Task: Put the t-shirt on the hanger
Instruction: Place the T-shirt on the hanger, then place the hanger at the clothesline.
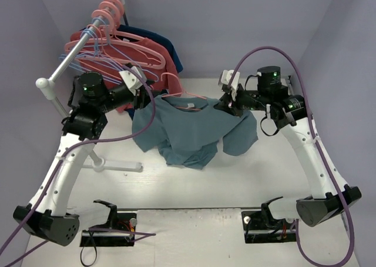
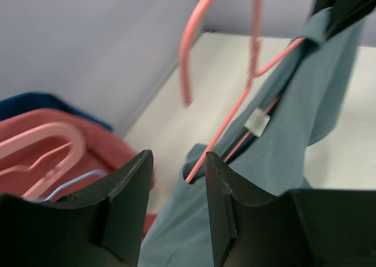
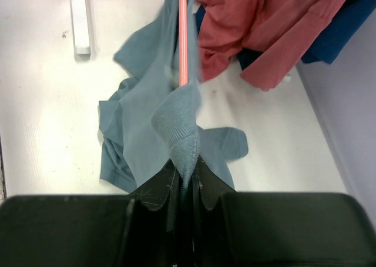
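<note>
The teal t-shirt hangs bunched above the table, its lower part resting on it. The thin pale pink hanger sits inside the collar with its hook sticking up. My right gripper is shut on the shirt's ribbed collar and holds it up; the hanger's arm runs away from it. My left gripper is open at the shirt's left shoulder. The hanger's arm tip pokes out of the shirt just beyond its fingertips. The hook shows above.
A clothes rack stands at the back left with a coral-red shirt, a dark navy garment, salmon-pink hangers and lavender-blue hangers. Its base foot lies on the table left of the shirt.
</note>
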Action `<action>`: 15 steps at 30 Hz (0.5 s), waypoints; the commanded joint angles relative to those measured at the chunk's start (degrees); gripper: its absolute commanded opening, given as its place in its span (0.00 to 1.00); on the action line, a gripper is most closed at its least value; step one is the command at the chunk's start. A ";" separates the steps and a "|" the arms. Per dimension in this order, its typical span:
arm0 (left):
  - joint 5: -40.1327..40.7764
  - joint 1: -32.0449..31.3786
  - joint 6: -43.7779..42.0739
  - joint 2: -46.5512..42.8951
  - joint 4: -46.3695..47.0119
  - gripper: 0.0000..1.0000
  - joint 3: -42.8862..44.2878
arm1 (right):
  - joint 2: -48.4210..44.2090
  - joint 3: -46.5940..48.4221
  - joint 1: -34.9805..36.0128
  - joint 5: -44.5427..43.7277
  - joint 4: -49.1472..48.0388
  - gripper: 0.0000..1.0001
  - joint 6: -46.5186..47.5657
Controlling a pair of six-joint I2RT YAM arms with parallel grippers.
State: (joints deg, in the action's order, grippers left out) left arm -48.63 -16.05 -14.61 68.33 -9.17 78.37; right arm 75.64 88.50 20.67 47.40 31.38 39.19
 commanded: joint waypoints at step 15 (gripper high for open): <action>41.95 0.15 7.79 -7.18 -15.10 0.38 31.91 | 4.98 26.67 -0.45 12.25 -16.38 0.00 -14.80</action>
State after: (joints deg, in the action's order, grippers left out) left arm -15.38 -16.05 -9.67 60.62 -23.00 103.03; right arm 80.27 110.32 20.60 56.18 29.65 32.56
